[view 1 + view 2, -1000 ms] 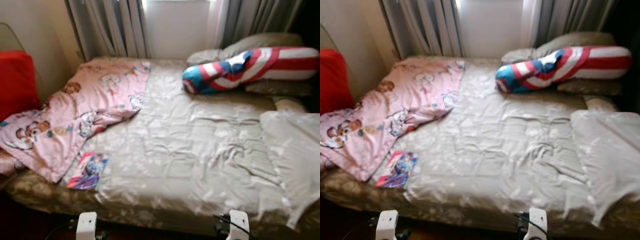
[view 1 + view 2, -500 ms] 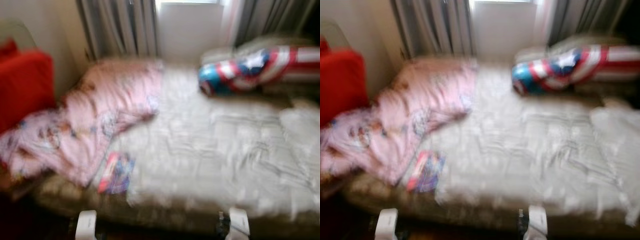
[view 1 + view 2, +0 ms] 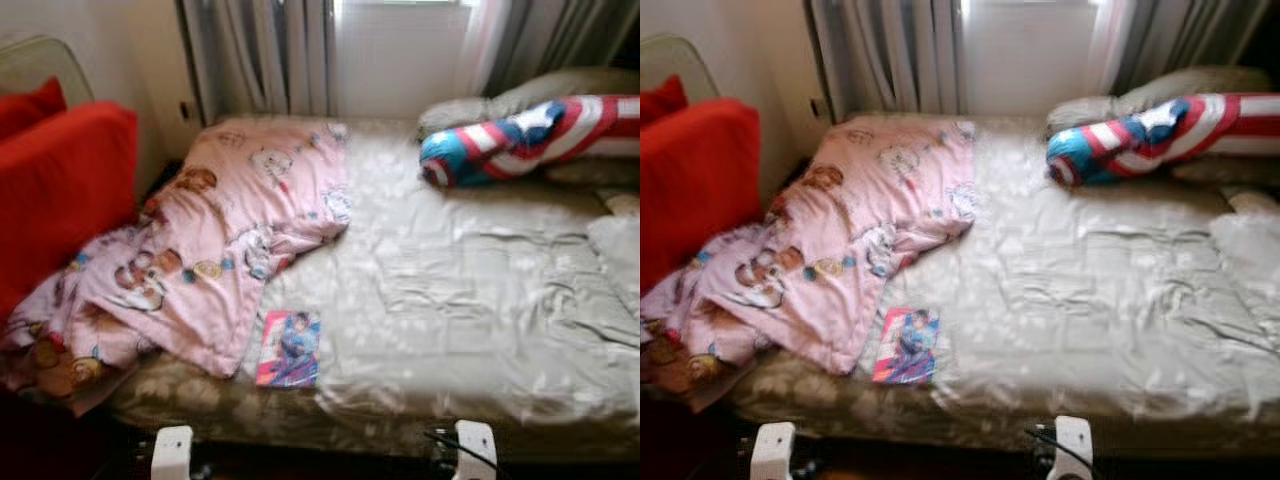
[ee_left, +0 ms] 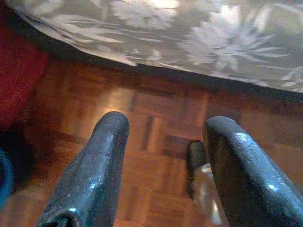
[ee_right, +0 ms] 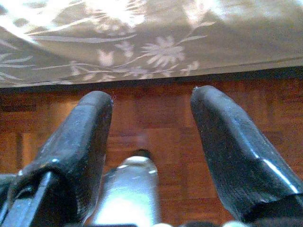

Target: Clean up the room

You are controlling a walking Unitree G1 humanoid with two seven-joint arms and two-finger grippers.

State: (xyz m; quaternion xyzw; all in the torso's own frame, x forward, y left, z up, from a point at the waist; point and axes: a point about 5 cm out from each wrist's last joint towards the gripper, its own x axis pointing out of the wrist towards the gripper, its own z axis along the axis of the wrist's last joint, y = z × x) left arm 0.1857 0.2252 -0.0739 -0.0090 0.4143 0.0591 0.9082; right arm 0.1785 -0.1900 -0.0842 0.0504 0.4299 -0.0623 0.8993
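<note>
A bed with a beige flowered cover lies before me. A rumpled pink cartoon blanket is heaped on its left side and spills over the near left corner. A colourful book rests on the cover near the front edge, beside the blanket. A red, white and blue bolster pillow lies at the head on the right. Both arms hang low in front of the bed. My left gripper is open over the wooden floor, nothing between its fingers. My right gripper is open too, facing the bed's hanging cover.
A red cushioned seat stands against the wall left of the bed. Grey curtains and a bright window are behind the bed. Beige pillows lie behind the bolster. Parquet floor runs under the bed's edge.
The camera has swung to the left: the red seat and blanket now take more of the picture, and the right side of the bed has slid out. Blur has cleared.
</note>
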